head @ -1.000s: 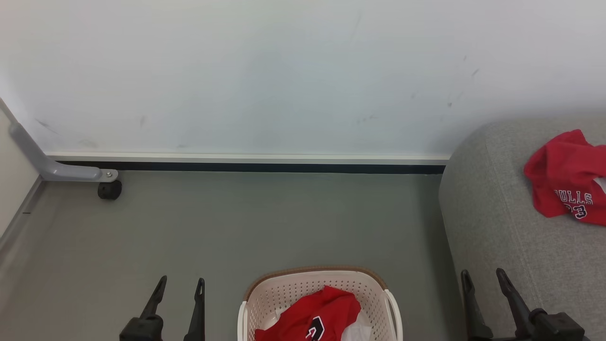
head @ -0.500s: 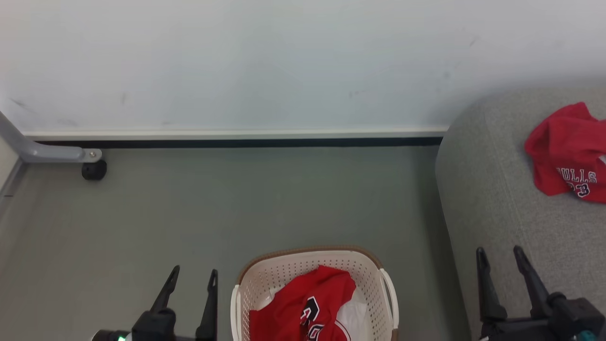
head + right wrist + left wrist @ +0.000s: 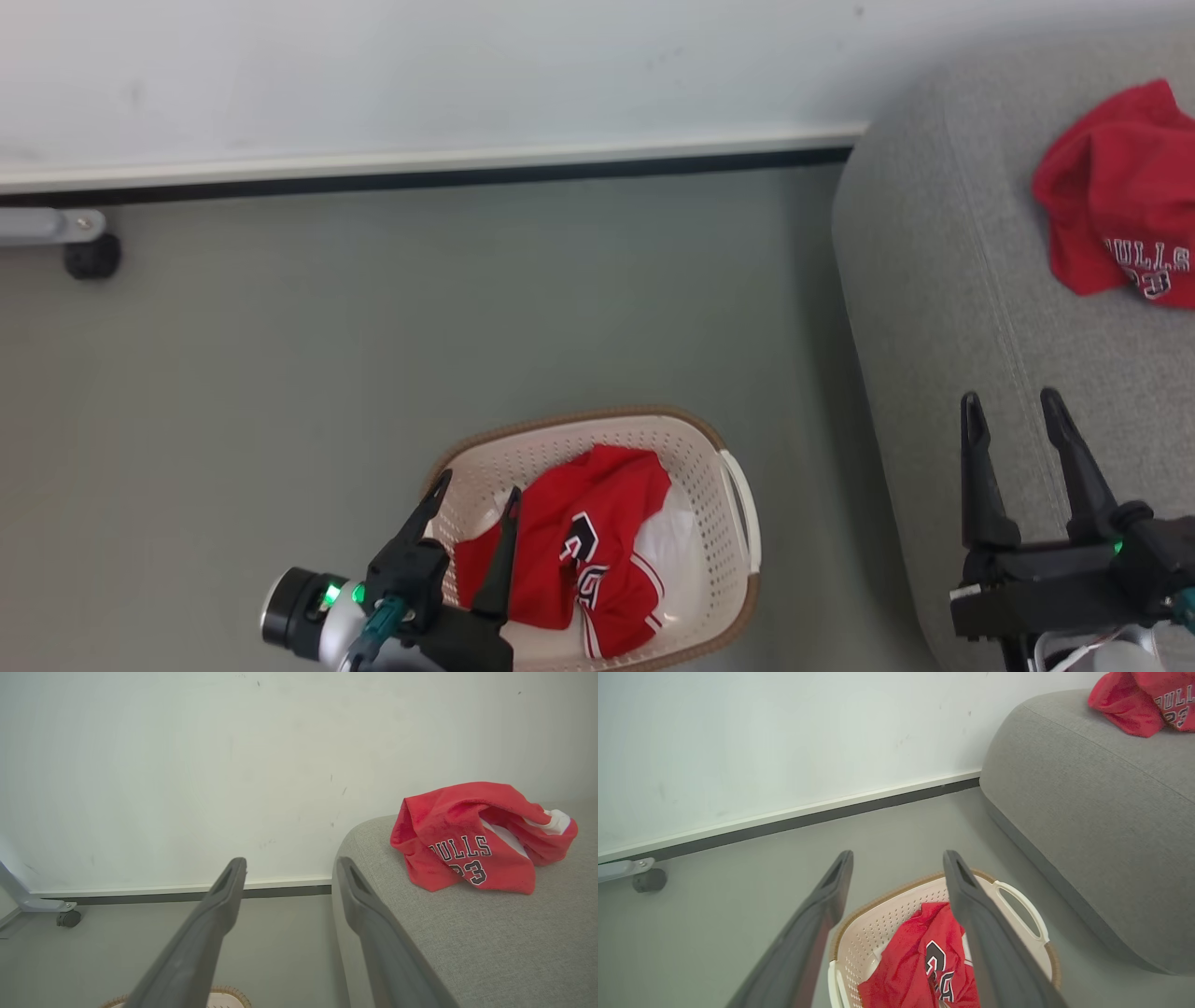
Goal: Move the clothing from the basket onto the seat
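Logging state, near to far. Left claw [image 3: 475, 485] hangs over the near-left rim of the basket [image 3: 560, 425], fingers spread wide with nothing between them. In the left wrist view they frame the basket's contents from above without touching fabric. Right claw [image 3: 1011, 399] sits at near right over the near part of the seat [image 3: 934, 327], fingers likewise apart and empty.

The basket stands on the floor [image 3: 280, 373], near the seat's left side but apart from it. Inside lies the near jersey [image 3: 579, 532]: red, crumpled, dark number facing up, striped trim at its near end. White fabric [image 3: 670, 541] shows beneath it on the right. I cannot tell whether that is part of this jersey or another garment.

Farther right, the far jersey [image 3: 1111, 205] rests bunched on top of the seat, lettering and number visible, well apart from both claws. Beyond are the skirting board [image 3: 420, 166] and the white wall [image 3: 467, 75], with a caster wheel [image 3: 91, 257] at far left.

Progress, my judgement: partly done. One garment is on the seat and at least one is left in the basket. The next step looks like lowering the left claw to pinch a raised fold of the near jersey, then carrying it right across the gap. Soft fabric may drag the white piece along or snag the rim.
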Controlling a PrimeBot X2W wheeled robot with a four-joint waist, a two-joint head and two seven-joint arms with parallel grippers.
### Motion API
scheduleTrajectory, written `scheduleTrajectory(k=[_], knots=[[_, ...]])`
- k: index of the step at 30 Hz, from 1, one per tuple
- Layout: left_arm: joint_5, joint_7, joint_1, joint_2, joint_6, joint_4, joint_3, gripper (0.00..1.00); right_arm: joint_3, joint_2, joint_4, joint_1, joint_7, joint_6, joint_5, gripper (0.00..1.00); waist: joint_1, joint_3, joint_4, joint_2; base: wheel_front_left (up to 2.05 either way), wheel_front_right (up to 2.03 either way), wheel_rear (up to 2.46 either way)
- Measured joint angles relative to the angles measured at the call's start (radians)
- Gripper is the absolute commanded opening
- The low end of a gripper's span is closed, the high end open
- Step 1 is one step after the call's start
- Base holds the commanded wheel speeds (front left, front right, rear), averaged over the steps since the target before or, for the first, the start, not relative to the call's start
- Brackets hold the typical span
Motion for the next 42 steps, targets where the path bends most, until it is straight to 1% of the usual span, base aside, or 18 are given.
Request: scheduleTrajectory(k=[5, 13, 17, 24, 32, 42], knots=[[0.0, 0.02, -0.052, -0.02, -0.008, 0.071, -0.013, 1.0, 0.005, -0.001, -0.021, -0.043, 0.0, 0.001, -0.004, 1.0, 0.0001, 0.061, -0.036, 0.0, 0.0, 0.0, 0.0], [0.016, 0.063, -0.135, -0.028, -0.009, 0.188, -0.042, 1.0, 0.027, 0.004, -0.055, -0.128, 0.0, 0.011, -0.015, 1.0, 0.0, 0.162, -0.097, 0.0001, 0.0, 0.0, 0.0], [0.048, 0.086, -0.183, -0.029, -0.016, 0.241, -0.055, 1.0, 0.027, 0.016, -0.077, -0.172, 0.0, 0.016, -0.014, 1.0, 0.0001, 0.214, -0.127, 0.0001, 0.0, 0.0, 0.0], [0.058, 0.11, -0.261, -0.036, -0.011, 0.319, -0.061, 1.0, 0.023, 0.015, -0.124, -0.23, 0.0, 0.025, -0.014, 1.0, 0.0, 0.308, -0.172, 0.0001, 0.0, 0.0, 0.0], [0.08, 0.135, -0.363, -0.043, -0.001, 0.393, -0.069, 1.0, 0.013, 0.008, -0.17, -0.284, 0.0, 0.036, -0.014, 1.0, 0.0, 0.419, -0.207, 0.0001, 0.0, 0.0, 0.0], [0.106, 0.147, -0.476, -0.035, 0.011, 0.455, -0.055, 1.0, 0.014, 0.014, -0.215, -0.362, 0.0, 0.04, -0.022, 1.0, 0.0, 0.555, -0.232, 0.0001, 0.0, 0.0, 0.0]])
